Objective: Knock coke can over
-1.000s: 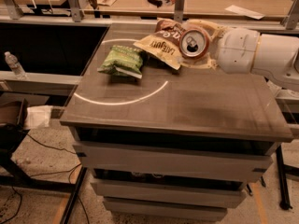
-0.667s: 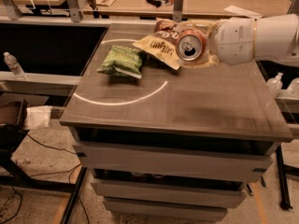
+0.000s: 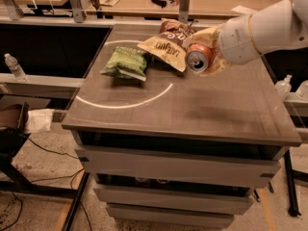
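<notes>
— What was hard to make out in the camera view?

— The gripper point(image 3: 211, 51), over the far side of the table point(image 3: 192, 109), sat mostly behind the coke can point(image 3: 198, 59). Whether it was clamped on the can or loose, I could not tell. The white arm point(image 3: 260, 30) was cut off at the frame edge.

— And the can?

— Tipped, silver top facing the camera, just beside the yellow-brown chip bag point(image 3: 163, 49).

— Counts?

— One can, one green chip bag point(image 3: 126, 62), and one yellow-brown bag.
</notes>
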{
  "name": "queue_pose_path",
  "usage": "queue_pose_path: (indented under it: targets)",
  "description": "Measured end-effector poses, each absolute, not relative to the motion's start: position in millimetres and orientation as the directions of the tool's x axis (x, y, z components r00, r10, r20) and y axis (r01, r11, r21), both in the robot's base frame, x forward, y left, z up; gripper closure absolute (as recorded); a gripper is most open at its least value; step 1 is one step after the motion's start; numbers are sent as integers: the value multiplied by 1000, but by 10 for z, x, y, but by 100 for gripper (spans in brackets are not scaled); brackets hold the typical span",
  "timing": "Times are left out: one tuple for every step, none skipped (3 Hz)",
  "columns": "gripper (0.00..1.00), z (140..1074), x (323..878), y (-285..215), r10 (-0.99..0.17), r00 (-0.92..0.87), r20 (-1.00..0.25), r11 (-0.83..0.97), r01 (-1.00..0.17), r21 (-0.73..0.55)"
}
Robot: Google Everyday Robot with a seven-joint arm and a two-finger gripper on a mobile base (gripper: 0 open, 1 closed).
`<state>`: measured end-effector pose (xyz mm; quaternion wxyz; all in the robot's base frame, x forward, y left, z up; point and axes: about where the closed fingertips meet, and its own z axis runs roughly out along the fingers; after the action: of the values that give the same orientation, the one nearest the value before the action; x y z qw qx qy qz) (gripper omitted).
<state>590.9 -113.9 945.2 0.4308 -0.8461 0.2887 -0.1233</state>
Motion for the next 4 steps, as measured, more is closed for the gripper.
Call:
queue_pose_path:
  targets:
    - [100,9258,5958,-1222,-586,809,40,-574,-380,-726]
    - [100,9111,5977,-1285,-561,826,52,-651,-401,-644]
    - [100,8926,5931,-1339,-538,842,39,-724,-437,-534]
    - [100,8768,5901,-1375,-532,847,9,-766,-476,-431]
